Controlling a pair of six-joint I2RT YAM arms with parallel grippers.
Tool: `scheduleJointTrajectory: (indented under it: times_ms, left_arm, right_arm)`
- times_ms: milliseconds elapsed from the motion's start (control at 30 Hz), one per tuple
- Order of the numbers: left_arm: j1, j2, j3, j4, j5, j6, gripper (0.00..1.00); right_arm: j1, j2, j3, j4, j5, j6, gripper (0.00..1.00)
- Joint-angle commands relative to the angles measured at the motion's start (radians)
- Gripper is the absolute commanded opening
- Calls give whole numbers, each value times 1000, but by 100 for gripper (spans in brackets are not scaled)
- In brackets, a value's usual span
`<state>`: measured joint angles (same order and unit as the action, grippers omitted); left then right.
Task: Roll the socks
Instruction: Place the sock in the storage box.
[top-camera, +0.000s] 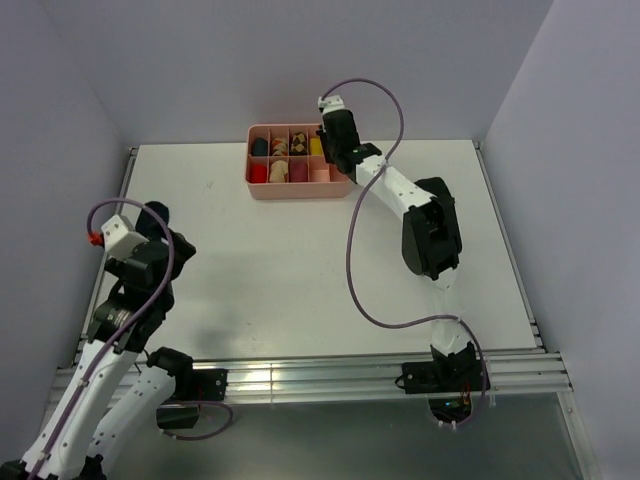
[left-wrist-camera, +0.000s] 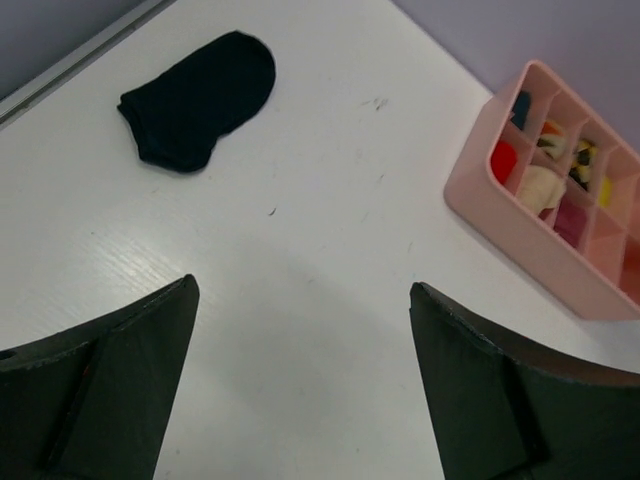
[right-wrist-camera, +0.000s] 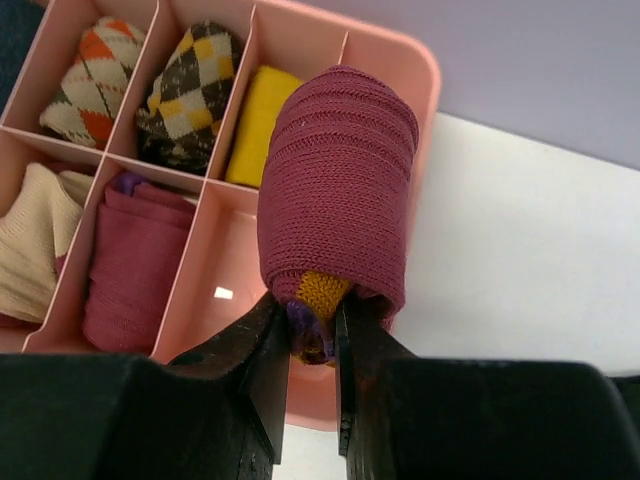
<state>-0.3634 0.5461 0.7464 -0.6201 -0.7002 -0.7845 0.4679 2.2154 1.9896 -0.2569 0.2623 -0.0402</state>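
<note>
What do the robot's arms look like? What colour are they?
The left arm and the right arm have white links with chunky black joints. A thin purple cable loops along each. The left tool and the right tool have flat black fingers. A small red part sits by the left wrist.

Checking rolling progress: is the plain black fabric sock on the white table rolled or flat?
Flat: the black fabric sock shows its full outline, toe to cuff, on the table.
</note>
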Motion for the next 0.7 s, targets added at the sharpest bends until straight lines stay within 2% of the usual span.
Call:
scheduleJointTrajectory:
  times_ms: [0,433,667]
  left_arm:
    - [4,73,51,-30,1,-24,92]
    - [4,112,67,-23,16,-16,92]
    - [4,94,51,-40,30,-27,92]
  right_arm:
    - [14,36,51,-1,-18,28,0]
    - [57,92,28,12,-84,112,0]
    - [55,148,66,-22,-51,247,0]
